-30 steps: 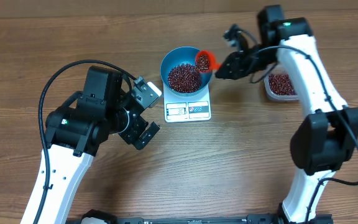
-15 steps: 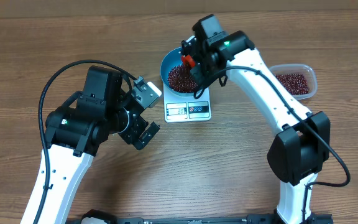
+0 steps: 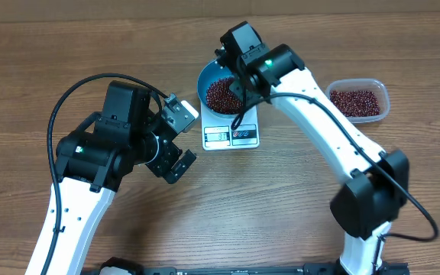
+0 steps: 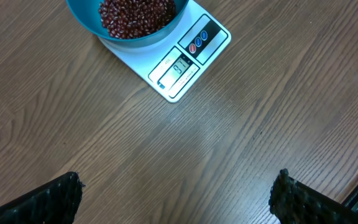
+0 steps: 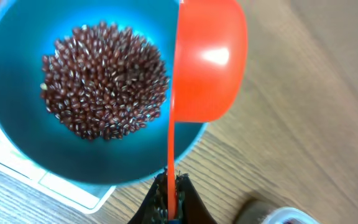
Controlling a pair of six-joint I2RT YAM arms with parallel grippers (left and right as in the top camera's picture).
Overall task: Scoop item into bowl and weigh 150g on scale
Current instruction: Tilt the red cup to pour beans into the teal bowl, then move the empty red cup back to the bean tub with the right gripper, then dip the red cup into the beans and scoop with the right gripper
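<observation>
The blue bowl [image 5: 17,134] stands on the white scale [image 4: 194,53] and holds a heap of dark red beans [image 5: 104,84]. My right gripper [image 5: 171,190] is shut on the thin handle of an orange scoop [image 5: 210,59], which is turned on its side over the bowl's right rim, its inside hidden from view. In the overhead view the right arm [image 3: 281,65] covers part of the bowl [image 3: 207,76]. My left gripper [image 4: 176,199] hangs open over bare table left of the scale, nothing between its fingers.
A clear plastic tub [image 3: 357,99] with more beans sits to the right of the scale [image 3: 231,136]. The left arm [image 3: 109,145] stands left of the scale. Bare wood lies along the table's front.
The right arm has swung left from beside the bowl's right rim to above the bowl, carrying the scoop. The left arm has not moved.
</observation>
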